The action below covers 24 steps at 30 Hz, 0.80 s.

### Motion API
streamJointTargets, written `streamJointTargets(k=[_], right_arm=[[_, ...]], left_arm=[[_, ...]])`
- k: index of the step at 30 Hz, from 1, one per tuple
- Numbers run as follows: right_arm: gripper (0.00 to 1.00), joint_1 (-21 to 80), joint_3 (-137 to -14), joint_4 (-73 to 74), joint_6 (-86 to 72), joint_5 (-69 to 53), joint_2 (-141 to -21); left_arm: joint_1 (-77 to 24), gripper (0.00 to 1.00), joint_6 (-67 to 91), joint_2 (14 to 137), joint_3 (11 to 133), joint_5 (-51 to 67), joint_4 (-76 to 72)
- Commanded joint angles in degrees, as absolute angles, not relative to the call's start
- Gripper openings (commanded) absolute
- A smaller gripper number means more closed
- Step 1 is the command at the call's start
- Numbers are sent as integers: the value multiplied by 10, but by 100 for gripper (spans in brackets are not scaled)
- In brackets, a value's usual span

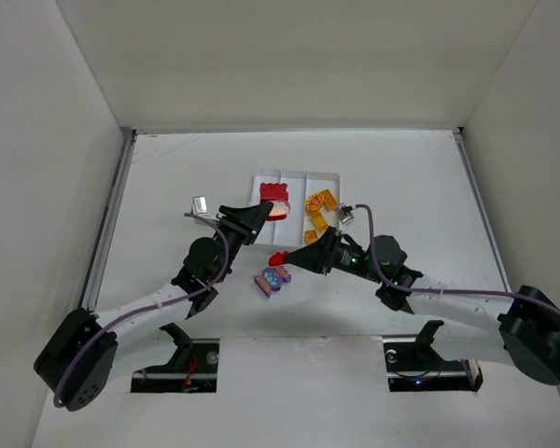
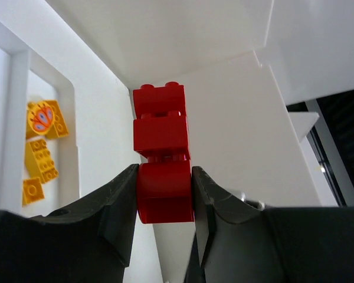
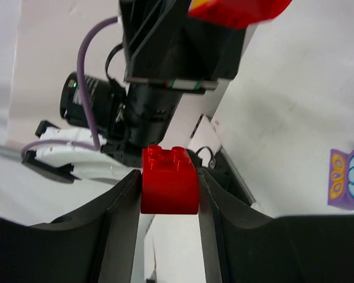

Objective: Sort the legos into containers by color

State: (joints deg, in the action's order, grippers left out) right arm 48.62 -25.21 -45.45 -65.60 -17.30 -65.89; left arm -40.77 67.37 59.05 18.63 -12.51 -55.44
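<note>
The white tray (image 1: 297,177) lies at the table's middle, far side. My left gripper (image 1: 274,213) is shut on a red lego (image 2: 165,194) and holds it over the tray's left compartment. Several yellow-orange legos (image 1: 318,217) lie in the right compartment and also show in the left wrist view (image 2: 42,147). My right gripper (image 1: 280,258) is shut on a second red lego (image 3: 169,180), held above the table in front of the tray. A purple printed lego (image 1: 273,279) lies on the table below it and also shows in the right wrist view (image 3: 348,180).
White walls enclose the table on three sides, with metal rails (image 1: 107,224) along the left and right edges. Two dark cut-outs (image 1: 182,364) by the arm bases lie at the near edge. The left arm's wrist (image 3: 171,53) fills the space just ahead of my right gripper.
</note>
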Motion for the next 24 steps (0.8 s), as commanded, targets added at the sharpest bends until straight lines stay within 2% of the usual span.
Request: streamJointTargets(k=[1,6,11,18,24], right_arm=[[33,494,-250,-485,-649,-207,-659],[33,487,-249,-473,-638,-204,-660],[34,429,-286,-385,-578,-178,-676],[35,404,-431,-223,-455,-35,-801],[35,394,-534,-152,-409,61,-918]], left_arm=[[-398,12,657,586,191,-149,-584],[-378,12,645,562,190,-133,-577],[-348,13,612,478,179,-106,-505],[-323,15,609,418,156,10,-452],[-318,16,620,414,128,85,-444]])
